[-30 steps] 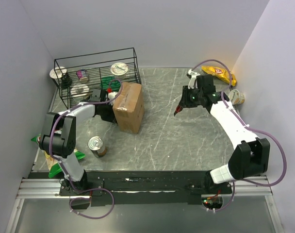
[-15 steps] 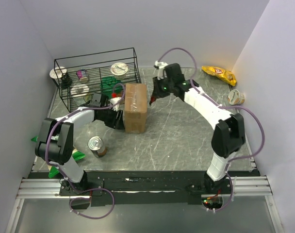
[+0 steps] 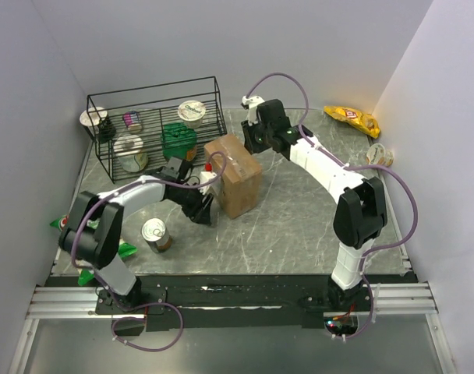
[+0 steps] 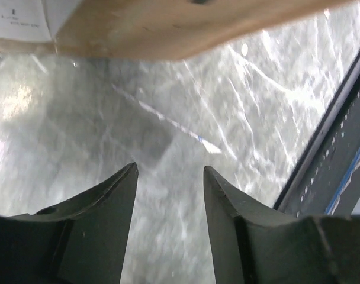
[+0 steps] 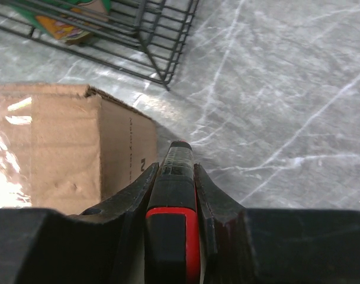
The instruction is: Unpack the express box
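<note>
Zero items out; box point(image 3: 235, 175) closed, taped; right gripper point(image 5: 174, 168) clamped on tool point(image 5: 172, 201) near box; left gripper point(image 4: 170, 174) part-wide, empty.

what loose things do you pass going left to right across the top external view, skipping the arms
tin can → express box → yellow snack bag; wire basket and cup left out, since they overlap others in the order

Grey marbled table point(image 3: 299, 214) in front of me. Directly on it:
- express box point(image 3: 235, 178), centre
- black wire basket point(image 3: 155, 87), far left
- tin can point(image 3: 155, 234), upright, near left
- yellow snack bag point(image 3: 351, 117), far right
- small cup point(image 3: 377, 156), right edge
</note>
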